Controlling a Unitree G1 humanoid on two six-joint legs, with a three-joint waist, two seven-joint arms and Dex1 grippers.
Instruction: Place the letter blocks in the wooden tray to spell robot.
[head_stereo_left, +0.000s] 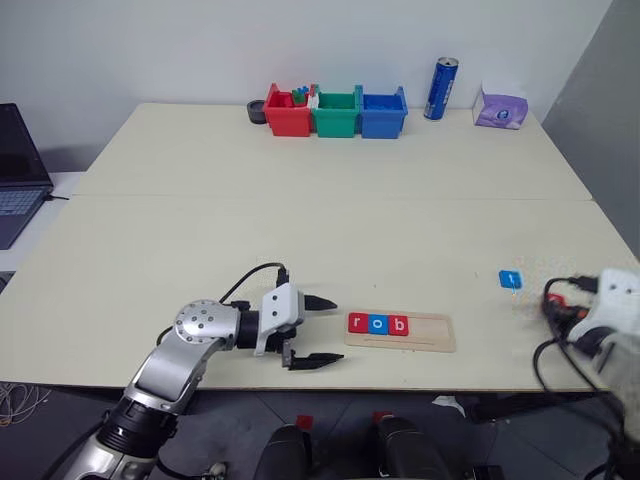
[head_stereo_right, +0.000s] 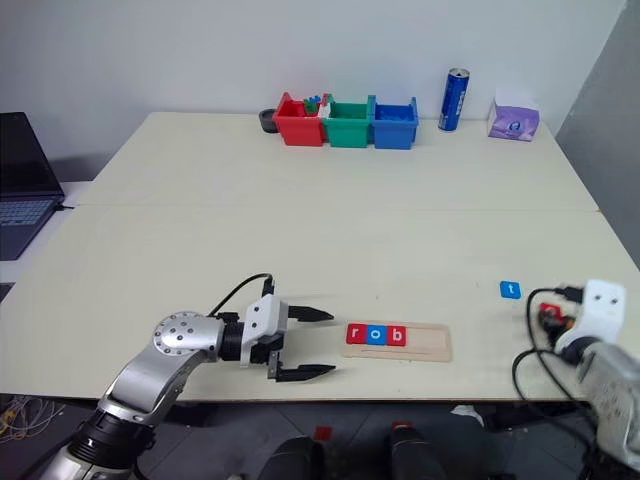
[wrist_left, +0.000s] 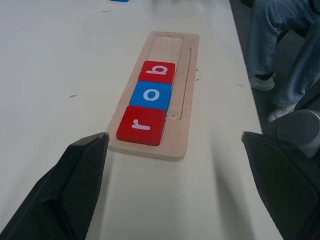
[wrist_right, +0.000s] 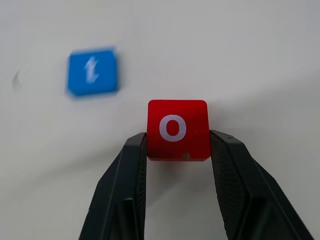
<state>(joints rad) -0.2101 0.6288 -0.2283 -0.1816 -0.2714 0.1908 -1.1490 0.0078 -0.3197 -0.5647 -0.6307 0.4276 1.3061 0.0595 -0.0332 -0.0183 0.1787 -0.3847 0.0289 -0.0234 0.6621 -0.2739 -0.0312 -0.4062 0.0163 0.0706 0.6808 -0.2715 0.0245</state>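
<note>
The bench (head_stereo_left: 330, 220) carries the wooden tray (head_stereo_left: 425, 333) at lower centre, holding red r (head_stereo_left: 358, 323), blue o (head_stereo_left: 377, 324) and red b (head_stereo_left: 398, 325). Left end effector (head_stereo_left: 318, 332) gapes wide beside it. Right end effector (wrist_right: 177, 150) clamps the red o block (wrist_right: 178, 129); blue t (head_stereo_left: 511, 279) lies at right.

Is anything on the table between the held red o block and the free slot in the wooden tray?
Nothing visible. The right gripper holds the red o block; bare table lies between it and the wooden tray, whose slots after the b block are free. The blue t block sits off that path.
</note>
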